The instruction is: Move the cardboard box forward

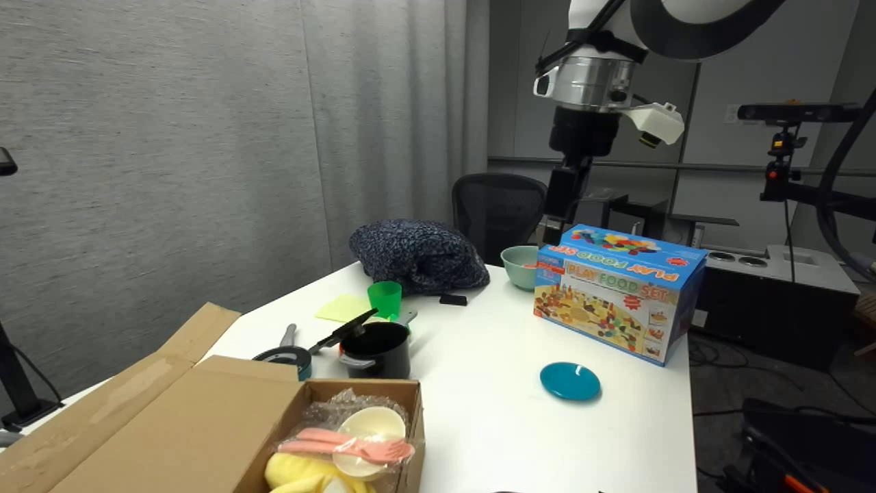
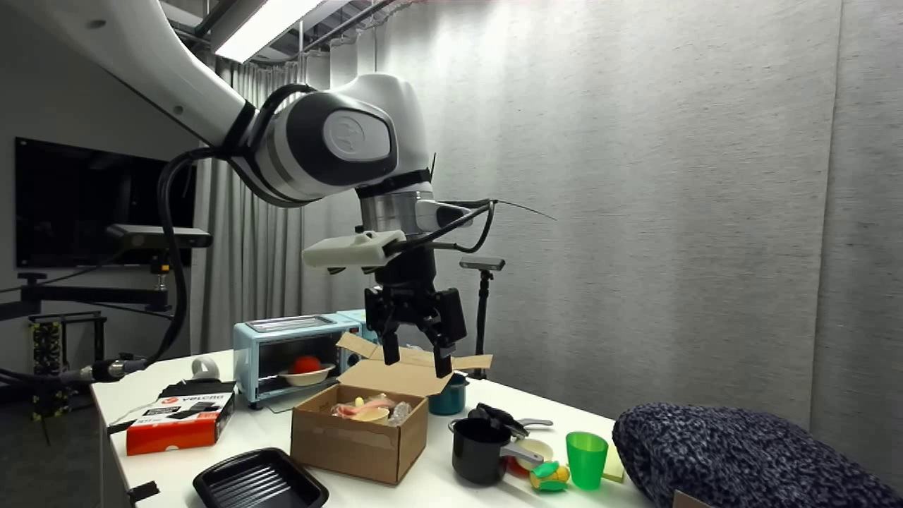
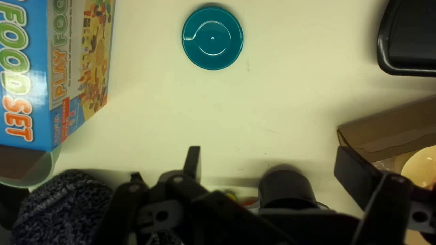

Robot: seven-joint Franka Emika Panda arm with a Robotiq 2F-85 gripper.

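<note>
While the white surface [image 1: 479, 438] carries the whole spread, the robot arm [image 2: 338, 141] hangs over it and seems to touch nothing there. The cardboard box [image 2: 353, 439] stands upright on that surface with its flaps folded out, and no part of the arm rests on it. Well apart from it stands the Play Food Set box [image 1: 595, 308], which I take to be no part of the job. A black tray [image 2: 261, 481] lies near the cardboard box on one side, and a black pot [image 2: 474, 455] stands near it on another. Inside the cardboard box sit a pale bowl [image 1: 373, 423] and some pink cutlery [image 1: 369, 449] in clear plastic. Last come the fingers [image 3: 356, 177], spread wide and holding nothing. From this I judge the move not yet begun: reaching the box, making contact and shifting it forward would all be left. Nothing marks where forward ends, though, so I cannot rule out a move already finished.
</note>
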